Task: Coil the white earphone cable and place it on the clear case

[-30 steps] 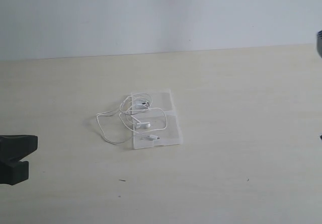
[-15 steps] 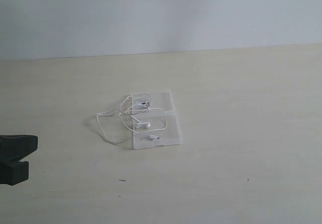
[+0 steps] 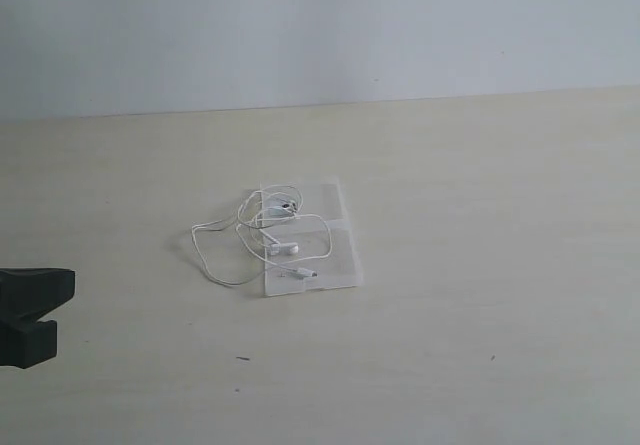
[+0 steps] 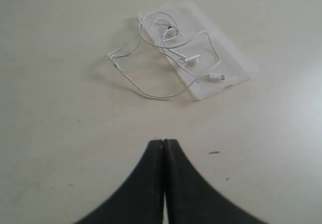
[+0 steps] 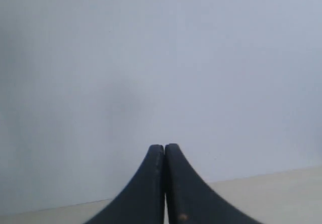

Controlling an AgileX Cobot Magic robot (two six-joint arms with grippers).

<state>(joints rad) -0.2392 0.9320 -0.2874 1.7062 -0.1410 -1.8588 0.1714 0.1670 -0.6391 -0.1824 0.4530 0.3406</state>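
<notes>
The white earphone cable [image 3: 281, 248] lies loosely tangled in the middle of the table. Its earbuds and plug end rest on the clear case [image 3: 343, 265], and one thin loop trails off the case onto the table at the left. The left wrist view shows the same cable [image 4: 190, 59] over the flat case [image 4: 229, 51]. My left gripper [image 3: 55, 310] sits at the left edge of the exterior view, well short of the cable, shut and empty [image 4: 164, 141]. My right gripper [image 5: 164, 146] is shut and empty too, facing the wall, and is out of the exterior view.
The pale wooden table [image 3: 480, 215] runs back to a plain grey-white wall [image 3: 320, 35]. A few small dark specks [image 3: 243, 358] mark the tabletop in front of the case.
A dark part of the right arm at the right edge of the exterior view one second ago has gone out of frame. Cable, case and left gripper have not moved.
</notes>
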